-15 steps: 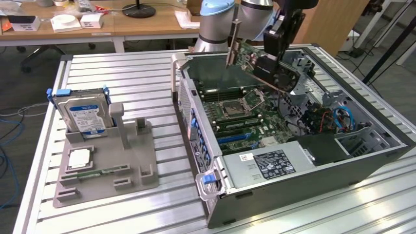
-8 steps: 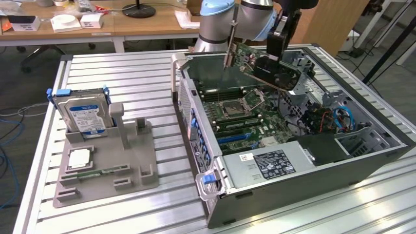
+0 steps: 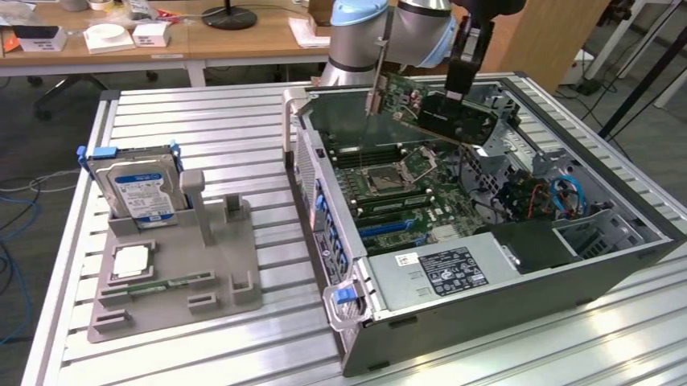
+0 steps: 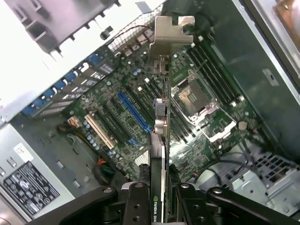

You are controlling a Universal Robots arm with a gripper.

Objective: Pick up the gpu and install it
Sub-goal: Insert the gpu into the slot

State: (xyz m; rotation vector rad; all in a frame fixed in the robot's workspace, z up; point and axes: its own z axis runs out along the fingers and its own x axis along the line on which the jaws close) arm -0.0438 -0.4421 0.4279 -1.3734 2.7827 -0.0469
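Gpu held over the open case
The gpu (image 3: 440, 112) hangs tilted above the computer case (image 3: 504, 314), pinched edge-on in the narrow grip of the gripper (image 3: 458, 92). It is a thin, stiff card, green board on one face and black on the other, with a bright metal bracket (image 4: 171, 30). I judge it wants levelling and squaring to the long blue slot (image 4: 133, 110) on the crowded motherboard (image 3: 429, 213).
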